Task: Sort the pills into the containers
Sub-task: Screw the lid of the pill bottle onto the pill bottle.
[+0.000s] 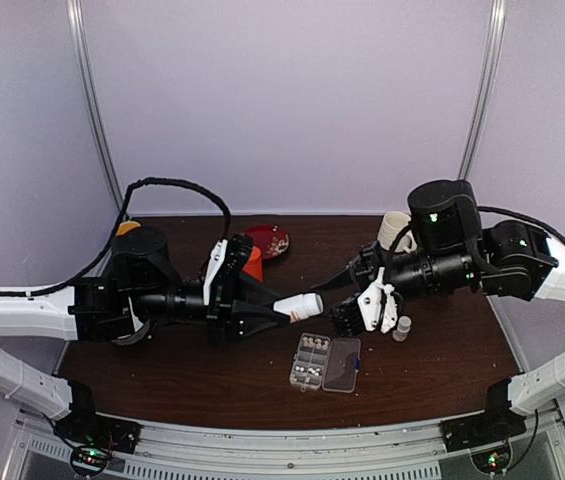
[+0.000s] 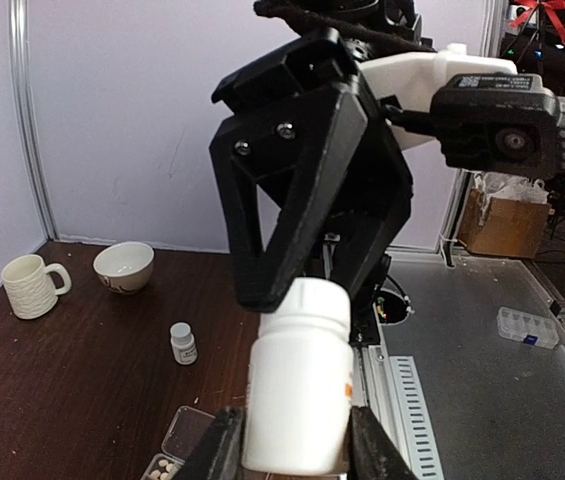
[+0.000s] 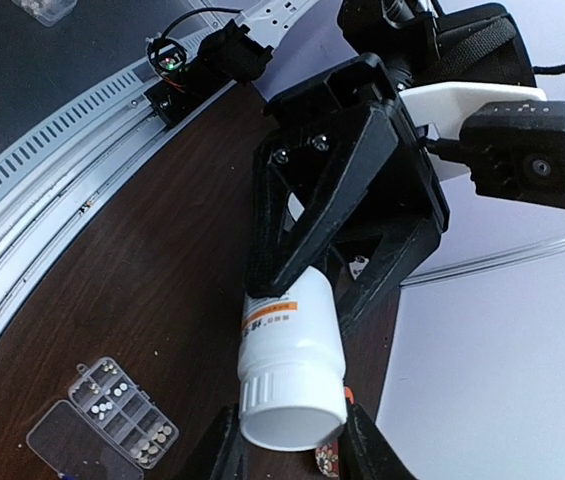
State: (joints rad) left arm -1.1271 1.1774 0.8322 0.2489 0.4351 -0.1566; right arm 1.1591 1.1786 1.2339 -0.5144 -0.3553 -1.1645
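Note:
A white bottle [image 1: 300, 304] hangs level above the table between the two arms. My left gripper [image 1: 274, 310] is shut on its body [image 2: 300, 395]. My right gripper [image 1: 345, 312] faces it, its fingers pressed on both sides of the ribbed white cap [image 3: 292, 412]. Below lies the clear organiser box [image 1: 324, 362] with its lid folded open. Small cream pills [image 3: 152, 450] lie in several of its compartments [image 3: 112, 405]. In the left wrist view only a corner of the box [image 2: 184, 435] shows, with a few pills [image 2: 167, 467].
A small white bottle [image 1: 402, 328] stands right of the box. A white mug [image 1: 394, 230] and a bowl [image 2: 124, 265] stand at the back right. An orange bottle [image 1: 252, 262] and a red plate [image 1: 267, 240] sit behind my left gripper.

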